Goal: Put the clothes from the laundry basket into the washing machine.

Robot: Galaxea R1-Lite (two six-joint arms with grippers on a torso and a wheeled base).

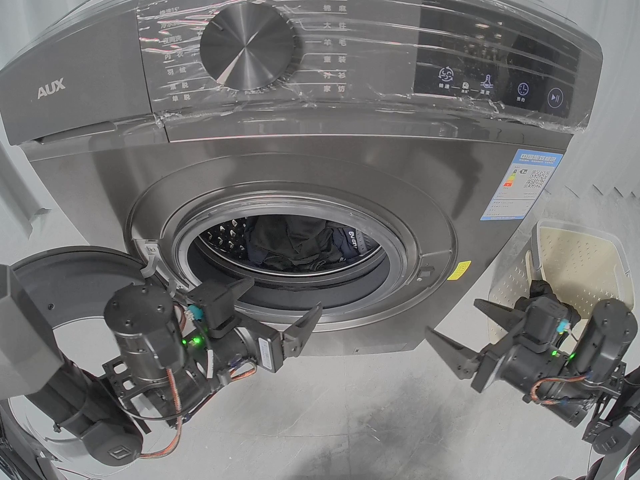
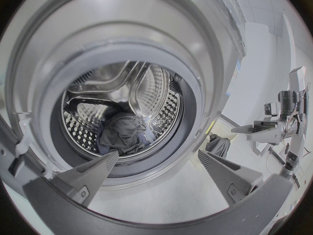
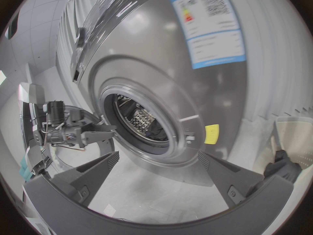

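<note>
My left gripper (image 1: 277, 301) hangs wide open and empty before the washer (image 1: 300, 161), where clothes (image 1: 293, 241) lie inside, and my right gripper (image 1: 455, 318) gapes empty beside the basket (image 1: 580, 231) at right, whose dark garment (image 3: 283, 167) could slip from a shallow pinch or snag the rim.

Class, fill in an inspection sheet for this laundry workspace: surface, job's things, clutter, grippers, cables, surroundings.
Surface: pale grey floor.
Job's things: grey front-loading washing machine, round door swung open; dark clothes in drum; cream perforated plastic laundry basket holding one dark garment.
Clutter: small pale patch on floor.
Grippers: left gripper open before drum mouth; right gripper open beside basket.
Cables: orange wires along left arm.
Surroundings: white wall.
</note>
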